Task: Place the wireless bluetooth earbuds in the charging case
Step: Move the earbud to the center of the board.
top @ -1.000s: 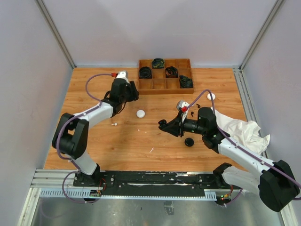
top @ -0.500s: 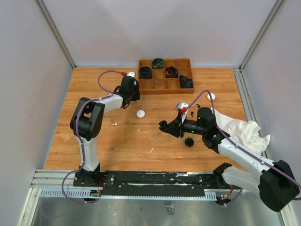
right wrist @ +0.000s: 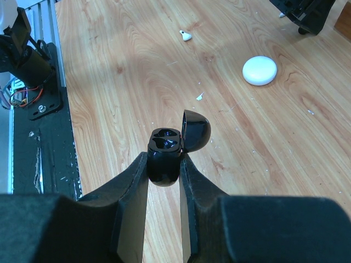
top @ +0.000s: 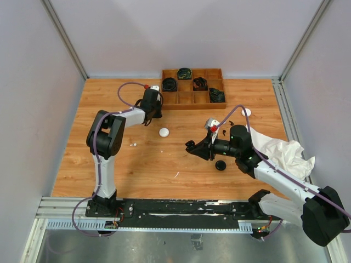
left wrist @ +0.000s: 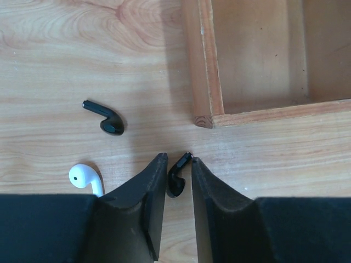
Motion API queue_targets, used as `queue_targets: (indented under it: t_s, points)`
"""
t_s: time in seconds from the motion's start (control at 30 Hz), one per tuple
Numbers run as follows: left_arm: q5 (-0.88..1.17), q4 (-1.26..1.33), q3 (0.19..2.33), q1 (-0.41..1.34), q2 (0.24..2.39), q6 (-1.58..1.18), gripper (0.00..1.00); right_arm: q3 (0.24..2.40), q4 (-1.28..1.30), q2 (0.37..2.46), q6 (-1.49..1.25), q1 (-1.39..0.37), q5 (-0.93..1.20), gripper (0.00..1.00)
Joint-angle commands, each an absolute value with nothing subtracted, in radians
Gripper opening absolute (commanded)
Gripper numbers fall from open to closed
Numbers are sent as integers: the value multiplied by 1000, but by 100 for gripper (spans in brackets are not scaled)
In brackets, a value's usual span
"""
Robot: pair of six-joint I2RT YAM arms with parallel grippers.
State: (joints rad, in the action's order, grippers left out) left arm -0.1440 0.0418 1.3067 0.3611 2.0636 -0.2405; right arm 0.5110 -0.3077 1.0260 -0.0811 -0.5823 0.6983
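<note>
the wooden table (top: pixel 137 164) carries all the things. the right arm (top: pixel 279 178) comes from the near right corner. its forearm lies low and stretched to the left, and the right gripper (right wrist: pixel 164 159) is about level over the middle of the table. its jaws are clamped on the black charging case (right wrist: pixel 164 167), held above the wood with the lid (right wrist: pixel 196 130) tipped back and the two wells facing up.

the left arm (top: pixel 104 170) stands upright from its base, bends at a high elbow and reaches far to the near left corner of the wooden tray (top: pixel 186 106). the left gripper (left wrist: pixel 178 159) looks down on the table. its jaws stand narrow on each side of a black earbud (left wrist: pixel 176 179). i cannot tell if they already press it.

a crumpled white cloth (top: pixel 282 150) lies at the right side. a white round case (top: pixel 164 132) sits closed between the two grippers, and a small black case (top: pixel 220 165) is just beside the right arm.

a second black earbud (left wrist: pixel 107 119) and a white earbud (left wrist: pixel 85 176) lie near the left gripper, both apart from it.
</note>
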Motion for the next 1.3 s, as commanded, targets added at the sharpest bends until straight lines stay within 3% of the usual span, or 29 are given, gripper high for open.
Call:
queue_targets:
  t_s: [0.0,0.37,0.8,1.27]
  points:
    - [-106,-14,1280,355,2045,-201,27,528,-317,1021,-74,-593,715,3]
    - [-57,-132,1107,365,1904,-126,17,525,-319,1010,-84,-594,731,3]
    - [1,-135,815,452,1654,-213,18,518,-322,1012,-95,-597,748,3]
    - [58,-208,818,659,1640,-168,20,484,-285,960,-89,-603,712,2]
